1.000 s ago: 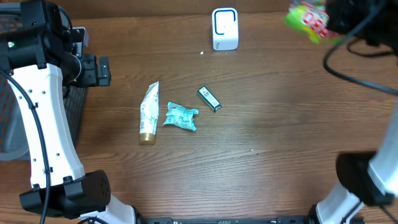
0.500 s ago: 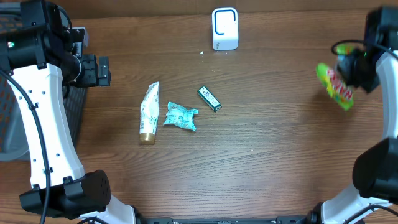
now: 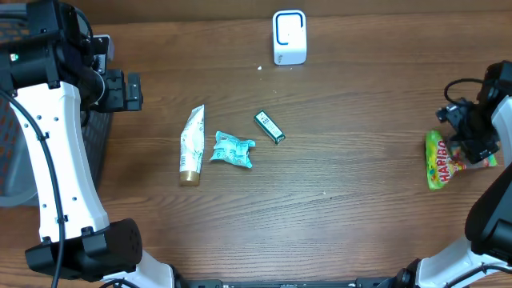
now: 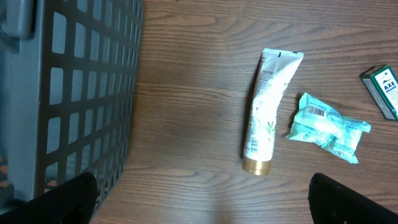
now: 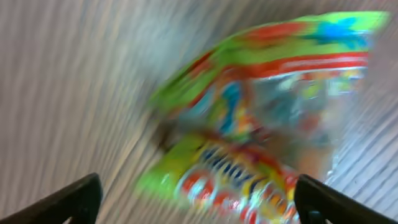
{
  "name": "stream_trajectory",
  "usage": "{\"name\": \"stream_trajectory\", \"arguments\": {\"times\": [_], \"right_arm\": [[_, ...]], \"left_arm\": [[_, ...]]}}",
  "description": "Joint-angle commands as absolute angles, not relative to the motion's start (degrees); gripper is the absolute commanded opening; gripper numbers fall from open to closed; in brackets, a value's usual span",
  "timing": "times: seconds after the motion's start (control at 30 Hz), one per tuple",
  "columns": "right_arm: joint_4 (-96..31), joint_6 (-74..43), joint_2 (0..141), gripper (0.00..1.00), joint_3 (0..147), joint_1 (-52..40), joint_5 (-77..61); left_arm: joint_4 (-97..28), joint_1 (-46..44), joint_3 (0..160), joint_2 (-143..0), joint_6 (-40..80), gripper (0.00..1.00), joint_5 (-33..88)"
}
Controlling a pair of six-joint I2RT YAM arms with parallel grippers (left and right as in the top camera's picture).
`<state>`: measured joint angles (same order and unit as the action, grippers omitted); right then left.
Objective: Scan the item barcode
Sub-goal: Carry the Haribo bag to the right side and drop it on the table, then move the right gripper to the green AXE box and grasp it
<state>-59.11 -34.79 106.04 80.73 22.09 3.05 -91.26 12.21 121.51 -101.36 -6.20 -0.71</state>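
Now that the jaws of the right gripper (image 5: 200,208) stand spread, no longer pinching, the candy bag (image 3: 438,165) lies dropped beneath them, probably already scanned.

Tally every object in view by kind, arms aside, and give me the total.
Tube: 1
Teal packet: 1
Green box: 1
Haribo candy bag: 1
White scanner: 1
Grey basket: 1
Total: 6
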Motion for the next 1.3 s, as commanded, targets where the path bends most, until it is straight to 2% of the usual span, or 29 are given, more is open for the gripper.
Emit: {"name": "stream_trajectory", "arguments": {"times": [0.0,0.17,0.37,0.47,0.77,0.93,1.27], "right_arm": [[-62.43,-29.50,104.20,1.00,88.49,21.30,-3.38],[-67.94,-20.29,104.20,0.94,97.10,16.64,-10.59],[-67.31,-10.37,104.38,0.91,99.39,3.53,-16.14],[-65.47,-8.47,105.03,0.89,99.33,-3.79,-15.42],[-59.09,-7.70,110.63,0.71,98.19,-21.58,-12.05],[-57.01,-5.69,115.31,0.61,98.19,-27.29,-11.20],[-52.88,-5.65,122.52,0.59,98.19,-31.81,-4.93]], "left_arm": [[-91.20,12.27,121.86,-100.49,-6.87,1.00,-0.84],[-91.20,12.27,121.86,-100.49,-6.87,1.00,-0.84],[-91.20,12.27,121.86,-100.49,-6.87,1.00,-0.84],[-91.20,12.27,121.86,-100.49,-6.87,1.00,-0.84],[-91.20,12.27,121.86,-100.49,-6.87,1.00,-0.84],[-91.20,12.27,121.86,-100.49,-6.87,1.00,-0.84],[-91.20,12.27,121.86,-100.49,-6.87,1.00,-0.84]]}}
